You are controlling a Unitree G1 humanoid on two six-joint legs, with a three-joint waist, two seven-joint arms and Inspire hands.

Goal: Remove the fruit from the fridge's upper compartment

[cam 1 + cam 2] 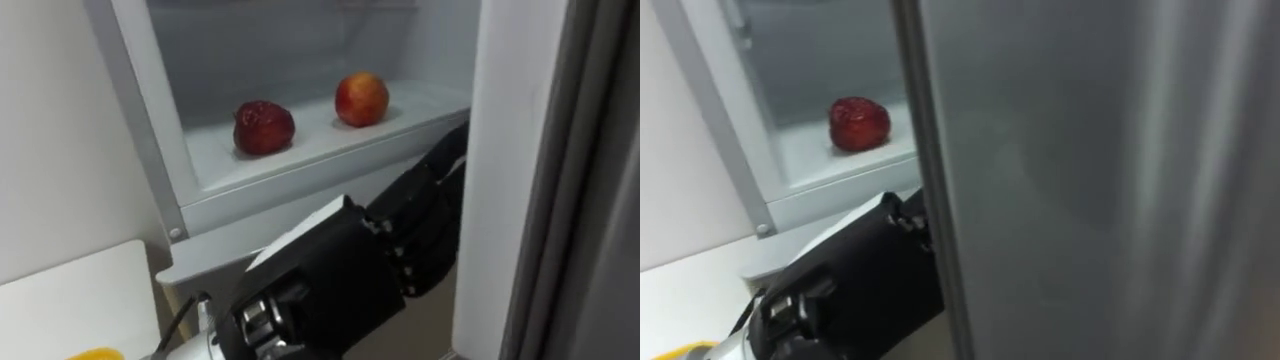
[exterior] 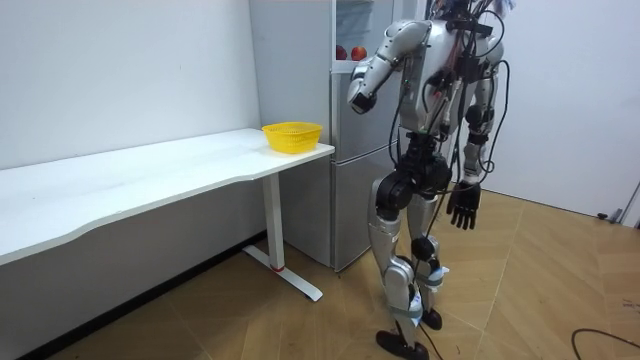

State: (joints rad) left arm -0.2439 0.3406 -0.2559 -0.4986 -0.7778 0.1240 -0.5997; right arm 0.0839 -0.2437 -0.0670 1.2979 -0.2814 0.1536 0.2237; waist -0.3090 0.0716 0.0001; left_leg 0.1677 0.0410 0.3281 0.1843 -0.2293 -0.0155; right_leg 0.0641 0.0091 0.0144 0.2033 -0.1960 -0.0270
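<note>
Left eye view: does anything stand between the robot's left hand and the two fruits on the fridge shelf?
Nothing visible does. The left hand is below the front edge of the shelf, so it would likely have to rise over that edge. The dark red fruit and the orange-red fruit lie in the open behind it.

Inside the fridge, the white shelf [image 1: 318,138] is carrying two fruits sitting well apart: a dark red fruit [image 1: 263,127] on the left and a red-yellow fruit [image 1: 361,99] further right. Over on the white tabletop [image 2: 150,175], a yellow basket [image 2: 292,136] is sitting at the end.
</note>
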